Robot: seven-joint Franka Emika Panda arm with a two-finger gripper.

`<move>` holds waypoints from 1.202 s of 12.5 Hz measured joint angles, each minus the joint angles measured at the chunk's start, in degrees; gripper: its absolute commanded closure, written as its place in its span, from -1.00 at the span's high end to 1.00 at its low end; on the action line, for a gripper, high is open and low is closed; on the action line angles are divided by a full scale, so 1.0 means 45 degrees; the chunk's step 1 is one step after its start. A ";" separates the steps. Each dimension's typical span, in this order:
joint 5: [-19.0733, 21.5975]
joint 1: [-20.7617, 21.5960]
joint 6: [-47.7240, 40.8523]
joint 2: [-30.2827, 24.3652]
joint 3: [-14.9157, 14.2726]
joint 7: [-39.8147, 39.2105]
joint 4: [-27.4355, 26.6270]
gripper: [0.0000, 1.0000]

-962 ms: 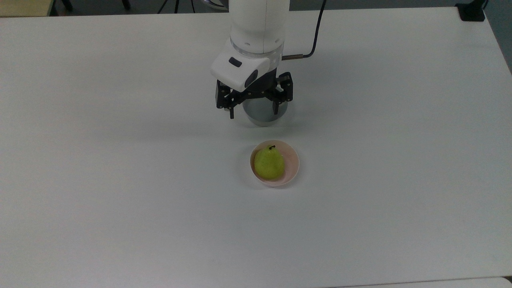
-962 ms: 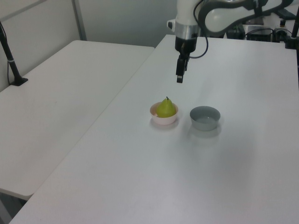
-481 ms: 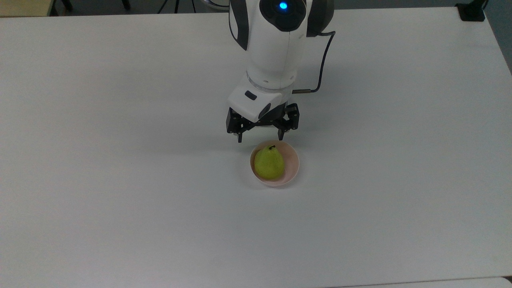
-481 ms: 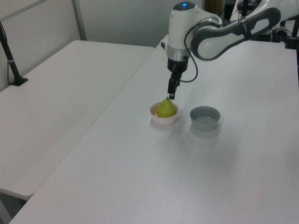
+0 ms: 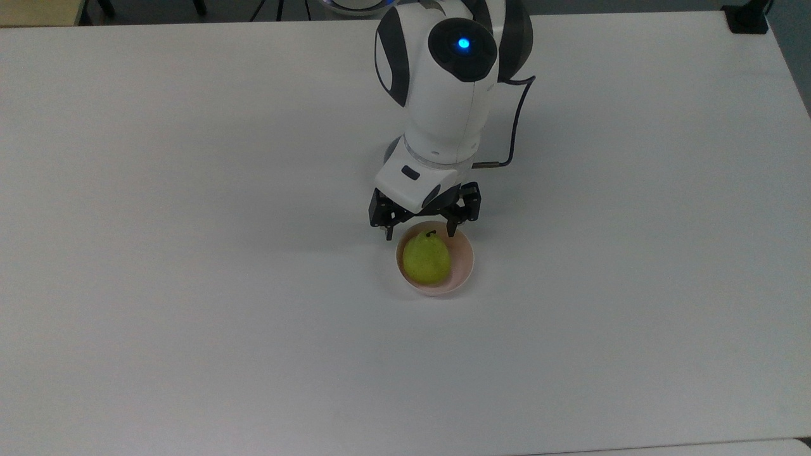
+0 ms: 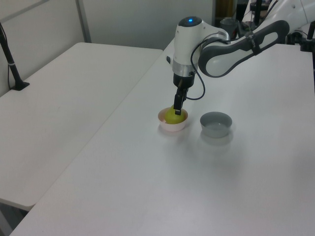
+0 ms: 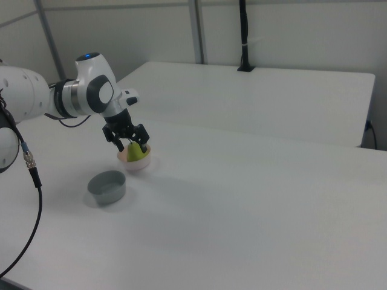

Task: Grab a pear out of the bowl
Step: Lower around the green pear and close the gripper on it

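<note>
On one white table [image 5: 190,253]: one pear [image 5: 426,257], two bowls.

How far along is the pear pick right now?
Done: the end effector has been brought to the small pale pink bowl, its fingers open on either side of the yellow-green pear, near the stem end. In hand: closing in on the fruit; nothing is gripped yet. Left: shut on the pear and lift it out; it sits in the bowl. The grey bowl is not involved.
</note>
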 measured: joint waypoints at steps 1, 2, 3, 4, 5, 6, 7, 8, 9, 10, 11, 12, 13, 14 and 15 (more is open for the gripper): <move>0.0000 0.0000 0.0101 0.0104 0.0000 0.0000 0.0000 1.00; 0.0000 0.0000 0.0418 0.0212 0.0000 0.0000 0.0001 1.00; 0.0000 0.0001 0.0766 0.0290 0.0000 0.0000 0.0001 1.00; 0.0000 0.0002 0.0918 0.0326 0.0000 0.0000 0.0002 1.00; 0.0000 0.0020 0.0965 0.0389 0.0000 0.0000 0.0002 1.00; 0.0000 0.0049 0.0972 0.0469 0.0000 0.0000 0.0002 1.00; 0.0000 0.0079 0.0974 0.0565 0.0000 0.0001 0.0003 1.00; 0.0000 0.0098 0.0975 0.0645 0.0000 0.0001 0.0002 1.00; -0.0030 0.0104 0.1066 0.0697 -0.0002 0.0002 0.0017 1.00; -0.0032 0.0118 0.1321 0.0712 -0.0003 0.0001 0.0019 0.93; -0.0032 0.0158 0.1539 0.0754 -0.0002 0.0035 0.0018 0.93; -0.0101 0.0195 0.1616 0.0773 -0.0002 0.0112 0.0021 0.93; -0.0132 0.0234 0.1617 0.0811 -0.0002 0.0219 0.0020 0.93; -0.0169 0.0260 0.1618 0.0859 -0.0002 0.0257 0.0020 0.93; -0.0173 0.0263 0.1621 0.0870 -0.0003 0.0259 0.0024 0.89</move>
